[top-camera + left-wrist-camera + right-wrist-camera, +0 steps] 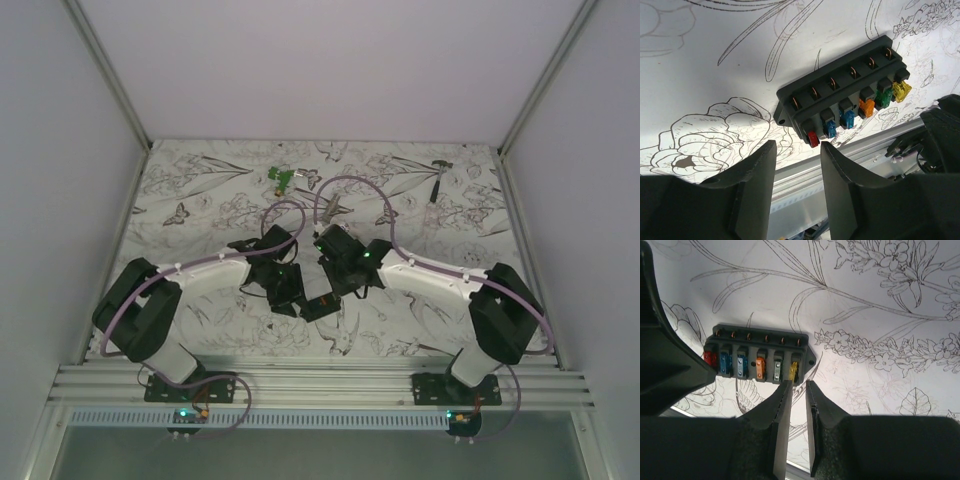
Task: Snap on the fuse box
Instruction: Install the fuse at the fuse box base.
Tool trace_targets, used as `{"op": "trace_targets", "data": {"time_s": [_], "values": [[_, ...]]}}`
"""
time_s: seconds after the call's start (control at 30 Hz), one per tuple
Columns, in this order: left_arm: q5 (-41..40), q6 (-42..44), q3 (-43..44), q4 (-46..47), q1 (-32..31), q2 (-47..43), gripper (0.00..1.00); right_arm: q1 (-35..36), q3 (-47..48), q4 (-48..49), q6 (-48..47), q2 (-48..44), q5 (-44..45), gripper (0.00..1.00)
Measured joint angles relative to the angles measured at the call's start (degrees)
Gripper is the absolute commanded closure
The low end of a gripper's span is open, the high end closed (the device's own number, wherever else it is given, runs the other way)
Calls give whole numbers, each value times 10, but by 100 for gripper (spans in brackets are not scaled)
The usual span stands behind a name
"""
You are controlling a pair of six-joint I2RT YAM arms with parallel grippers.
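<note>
The fuse box (318, 308) is a small black open box lying flat on the table between the two grippers, with a row of coloured fuses in red, blue, orange, green and yellow. It shows in the left wrist view (840, 95) and in the right wrist view (757, 352). My left gripper (797, 145) is open and empty, its tips just short of the red-fuse end. My right gripper (798, 384) is open by a narrow gap and empty, its tips just short of the yellow-fuse corner. No cover shows on the box.
A green clip-like piece (282, 178), a grey metal tool (328, 208) and a small hammer (438, 175) lie farther back on the flower-printed table. An aluminium rail (320, 380) runs along the near edge. White walls close the sides and back.
</note>
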Motion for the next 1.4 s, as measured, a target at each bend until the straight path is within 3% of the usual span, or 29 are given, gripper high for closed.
{"op": "trace_targets", "data": {"time_s": [0.47, 0.67, 0.83, 1.4], "values": [[-5, 2, 2, -8, 0, -8, 56, 0, 9, 5, -2, 40, -5, 79], [-5, 1, 7, -8, 0, 2, 57, 0, 9, 5, -2, 40, -12, 92], [-8, 1, 7, -8, 0, 4, 61, -4, 10, 7, 1, 42, -23, 96], [15, -14, 8, 2, 0, 22, 65, -39, -4, 23, 11, 47, -82, 100]]}}
